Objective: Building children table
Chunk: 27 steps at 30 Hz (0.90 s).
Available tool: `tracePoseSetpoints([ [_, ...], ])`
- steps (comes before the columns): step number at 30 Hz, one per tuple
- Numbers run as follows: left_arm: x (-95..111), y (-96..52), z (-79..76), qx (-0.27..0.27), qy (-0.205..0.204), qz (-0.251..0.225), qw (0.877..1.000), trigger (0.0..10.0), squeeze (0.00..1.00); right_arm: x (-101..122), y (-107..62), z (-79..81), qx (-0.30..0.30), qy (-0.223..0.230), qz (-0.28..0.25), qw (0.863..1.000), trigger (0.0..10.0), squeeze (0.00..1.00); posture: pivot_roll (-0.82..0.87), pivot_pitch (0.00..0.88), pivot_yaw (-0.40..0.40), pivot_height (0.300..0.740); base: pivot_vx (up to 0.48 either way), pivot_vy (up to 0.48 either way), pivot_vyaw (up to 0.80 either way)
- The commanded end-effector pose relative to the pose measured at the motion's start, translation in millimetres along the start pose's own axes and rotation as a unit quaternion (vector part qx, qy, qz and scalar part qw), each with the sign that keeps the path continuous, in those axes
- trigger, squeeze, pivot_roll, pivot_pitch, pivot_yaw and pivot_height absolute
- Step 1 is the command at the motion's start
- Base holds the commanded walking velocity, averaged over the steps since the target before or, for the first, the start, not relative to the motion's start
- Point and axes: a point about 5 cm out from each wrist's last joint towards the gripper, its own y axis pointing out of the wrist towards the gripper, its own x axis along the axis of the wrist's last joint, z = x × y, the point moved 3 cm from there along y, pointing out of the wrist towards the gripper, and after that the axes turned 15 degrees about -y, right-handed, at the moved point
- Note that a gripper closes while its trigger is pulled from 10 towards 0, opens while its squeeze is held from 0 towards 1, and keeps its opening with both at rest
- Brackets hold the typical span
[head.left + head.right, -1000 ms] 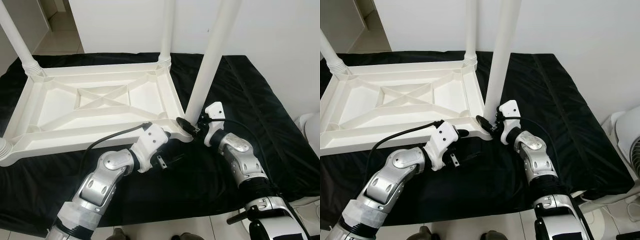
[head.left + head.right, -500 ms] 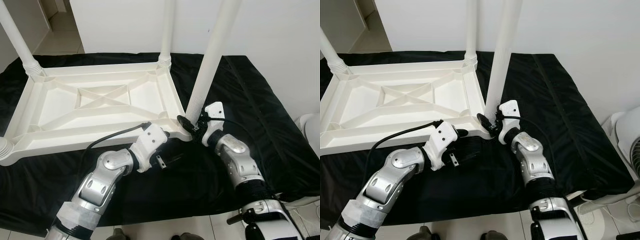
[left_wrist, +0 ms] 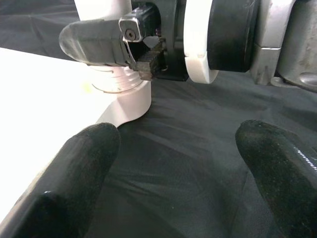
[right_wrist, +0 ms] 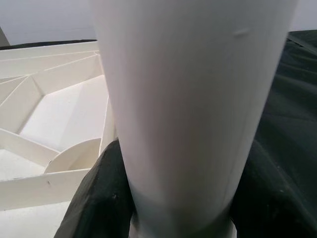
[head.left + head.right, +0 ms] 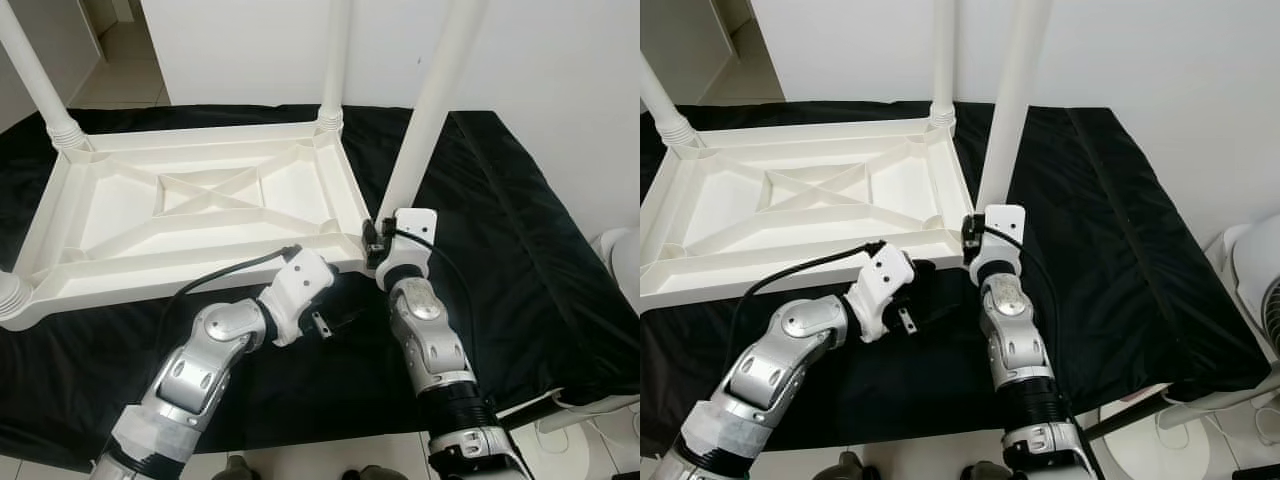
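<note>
Black cloth (image 5: 520,230) under upturned tabletop (image 5: 200,215), wall (image 5: 560,60) close behind.

The white leg (image 5: 430,110) runs off the top edge. Its foot is hidden behind the right gripper (image 5: 385,243).

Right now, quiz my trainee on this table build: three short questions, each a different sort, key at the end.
1. True or false: the right gripper is closed around the base of a leg.
2. Multiple choice: the tabletop lies A) upside down on the black sheet, B) right way up on the floor, C) on its side against the wall.
3. Fill in: the left gripper has its fingers ____ beside the tabletop's near corner.

Key: 1 true; 2 A; 3 open.
</note>
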Motion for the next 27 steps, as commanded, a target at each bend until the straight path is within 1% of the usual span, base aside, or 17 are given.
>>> tracePoseSetpoints([
  [1,-0.5,-1.8,1.0,0.014,0.0,0.0,1.0,10.0,0.0,-6.1,-2.6,-3.5,-0.005,0.022,0.016,1.0,10.0,0.0,-0.07,0.078,0.017,0.74,0.0,0.0,0.0],
  [5,-0.4,-1.9,1.0,0.014,0.0,0.0,1.0,10.0,0.0,-5.8,-3.4,-4.8,-0.012,0.021,0.018,1.0,10.0,0.0,-0.07,0.079,0.017,0.74,0.0,0.0,0.0],
  [6,-0.4,-2.1,0.8,0.014,0.0,0.0,1.0,10.0,0.0,-5.3,-4.3,-4.7,-0.014,0.022,0.017,1.0,10.0,0.89,-0.07,0.08,0.016,0.74,0.0,0.0,0.0],
  [7,-0.4,-2.1,0.8,0.014,0.0,0.0,1.0,10.0,0.0,-5.3,-4.3,-4.7,-0.014,0.022,0.017,1.0,10.0,0.89,-0.07,0.08,0.016,0.74,0.0,0.0,0.0],
  [8,-0.5,-2.3,0.6,0.014,-0.001,0.0,1.0,10.0,0.0,-3.9,-5.7,-4.3,-0.01,0.025,0.011,1.0,10.0,1.0,-0.07,0.08,0.016,0.74,0.0,0.0,0.0],
  [13,-0.8,-2.7,0.0,0.014,-0.001,0.0,1.0,10.0,0.0,0.2,-9.2,-5.2,-0.001,0.03,-0.004,1.0,10.0,1.0,-0.07,0.082,0.015,0.74,0.0,0.0,0.0],
  [15,-0.6,-2.8,-0.1,0.014,-0.001,0.0,1.0,10.0,0.0,0.9,-11.8,-11.5,0.016,0.021,-0.017,1.0,10.0,1.0,-0.07,0.082,0.014,0.74,0.0,0.0,0.0],
  [16,-0.5,-2.8,-0.3,0.014,-0.001,0.0,1.0,10.0,0.0,0.5,-13.2,-14.2,0.031,0.017,-0.023,0.999,10.0,0.52,-0.07,0.082,0.016,0.74,0.0,0.0,0.0],
  [17,-0.4,-2.9,-0.2,0.014,-0.001,0.0,1.0,10.0,0.0,-0.8,-14.3,-18.5,0.045,0.009,-0.027,0.999,10.0,0.0,-0.07,0.082,0.016,0.74,0.0,0.0,0.0],
  [19,-0.3,-2.9,-0.2,0.014,-0.001,0.0,1.0,10.0,0.0,-1.6,-15.0,-21.1,0.053,0.004,-0.029,0.998,10.0,0.0,-0.07,0.082,0.016,0.74,0.0,0.0,0.0],
  [21,-0.3,-2.8,0.3,0.014,-0.001,0.001,1.0,10.0,0.0,-1.5,-16.3,-25.6,0.087,0.0,-0.04,0.995,10.0,0.0,-0.07,0.081,0.017,0.74,0.0,0.0,0.0],
  [22,-0.3,-2.8,0.3,0.014,-0.001,0.001,1.0,10.0,0.0,-1.5,-16.3,-25.6,0.087,0.0,-0.04,0.995,10.0,0.0,-0.07,0.081,0.017,0.74,0.0,0.0,0.0],
  [23,-0.1,-2.7,0.5,0.013,0.0,0.001,1.0,10.0,0.0,-1.0,-16.8,-27.3,0.106,-0.009,-0.047,0.993,10.0,0.0,-0.07,0.079,0.019,0.74,0.0,0.0,0.0],
  [25,1.0,-1.6,1.3,0.012,0.001,0.0,1.0,10.0,0.0,-0.1,-15.6,-31.7,0.162,-0.031,-0.06,0.985,10.0,0.0,-0.08,0.072,0.021,0.74,0.0,0.0,0.0],
  [26,1.0,-1.6,1.3,0.012,0.001,0.0,1.0,10.0,0.0,-0.1,-15.6,-31.7,0.162,-0.031,-0.06,0.985,10.0,0.0,-0.08,0.072,0.021,0.74,0.0,0.0,0.0],
  [27,1.6,-1.0,1.6,0.012,0.002,-0.001,1.0,10.0,0.0,0.3,-14.6,-34.2,0.18,-0.041,-0.065,0.981,10.0,0.0,-0.08,0.07,0.021,0.74,0.0,0.0,0.0],
])
